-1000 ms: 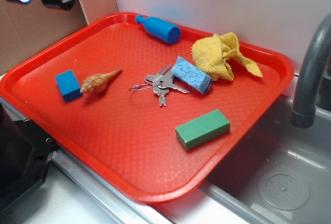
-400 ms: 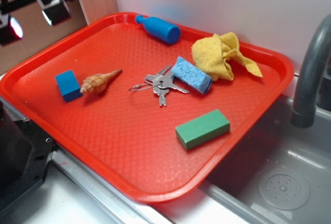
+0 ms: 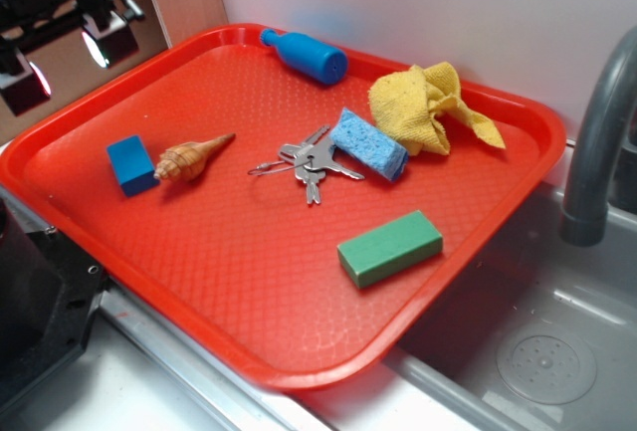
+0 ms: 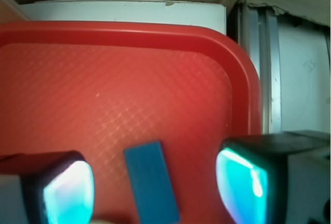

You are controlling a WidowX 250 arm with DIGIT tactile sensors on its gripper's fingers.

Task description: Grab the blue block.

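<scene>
Gripper [image 4: 155, 188] hovering wide open over tray [image 4: 155, 32] corner; block [image 4: 151, 182] sitting between fingers, lined up for descent.

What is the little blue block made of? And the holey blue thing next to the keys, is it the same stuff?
The blue block looks like hard painted wood or plastic: flat smooth faces, sharp edges. Which one, I can't tell. The holey thing is a sponge: pitted, soft-looking foam with rounded edges. So probably different stuff.
</scene>
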